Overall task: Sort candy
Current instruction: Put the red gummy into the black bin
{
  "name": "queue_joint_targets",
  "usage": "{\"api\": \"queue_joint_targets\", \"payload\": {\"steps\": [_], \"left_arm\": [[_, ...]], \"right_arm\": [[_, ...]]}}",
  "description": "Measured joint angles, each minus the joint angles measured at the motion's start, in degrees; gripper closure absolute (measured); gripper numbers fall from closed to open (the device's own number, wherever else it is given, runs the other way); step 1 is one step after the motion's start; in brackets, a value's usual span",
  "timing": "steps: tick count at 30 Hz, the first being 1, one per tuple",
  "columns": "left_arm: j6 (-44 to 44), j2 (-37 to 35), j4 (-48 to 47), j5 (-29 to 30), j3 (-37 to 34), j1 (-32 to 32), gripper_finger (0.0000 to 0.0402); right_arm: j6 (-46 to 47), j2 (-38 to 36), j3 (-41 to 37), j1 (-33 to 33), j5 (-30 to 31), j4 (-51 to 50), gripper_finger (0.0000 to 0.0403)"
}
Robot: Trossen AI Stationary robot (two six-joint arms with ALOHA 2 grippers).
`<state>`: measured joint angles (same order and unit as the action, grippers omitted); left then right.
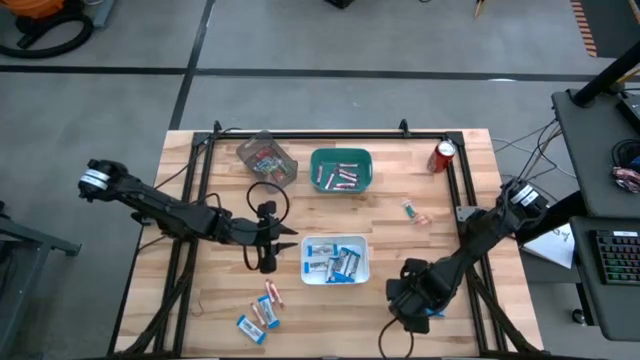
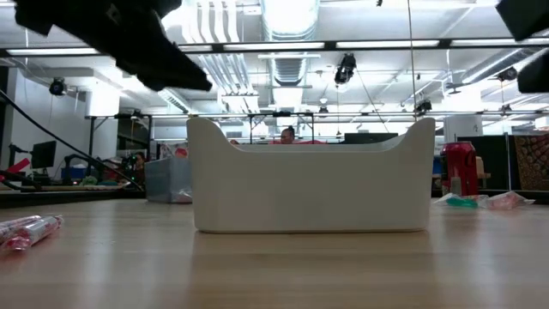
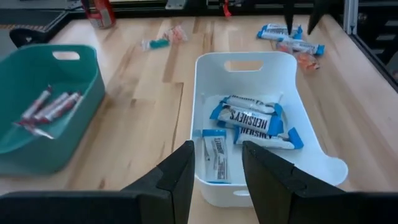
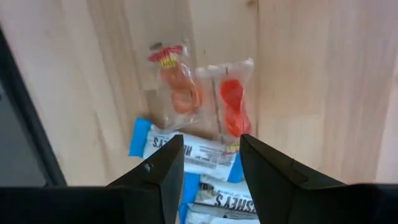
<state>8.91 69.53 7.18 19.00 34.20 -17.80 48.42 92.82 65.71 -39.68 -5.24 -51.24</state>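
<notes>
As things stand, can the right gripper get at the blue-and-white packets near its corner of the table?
Probably yes. The right gripper hangs open directly over the blue-and-white packets, and nothing sits between its fingers and them; two orange candies lie just beyond.

Bright, even overhead light; ceiling tube lights glare in the low view. Shadows on the bench stay soft. The nearest bench surface blurs.

Lab: exposed ceiling ducts; desk keyboard.
</notes>
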Motion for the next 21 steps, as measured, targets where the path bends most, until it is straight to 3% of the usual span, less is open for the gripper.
{"api": "queue_joint_targets", "payload": {"steps": [10, 15, 21], "left_arm": [[-6.58, -3.94, -19.40, 0.18, 12.10, 0.00, 0.0283], [-7.20, -5.98, -27.41, 4.05, 17.55, -0.02, 0.0283], [-7.22, -7.91, -28.67, 5.10, 19.21, 0.00, 0.0283]], "right_arm": [[0.67, 0.12, -7.43, -0.08, 2.01, 7.05, 0.0255], [1.33, 0.13, -9.87, -0.04, 5.20, 10.79, 0.0255], [1.55, 0.13, -10.98, -0.04, 6.79, 11.92, 0.0278]]}}
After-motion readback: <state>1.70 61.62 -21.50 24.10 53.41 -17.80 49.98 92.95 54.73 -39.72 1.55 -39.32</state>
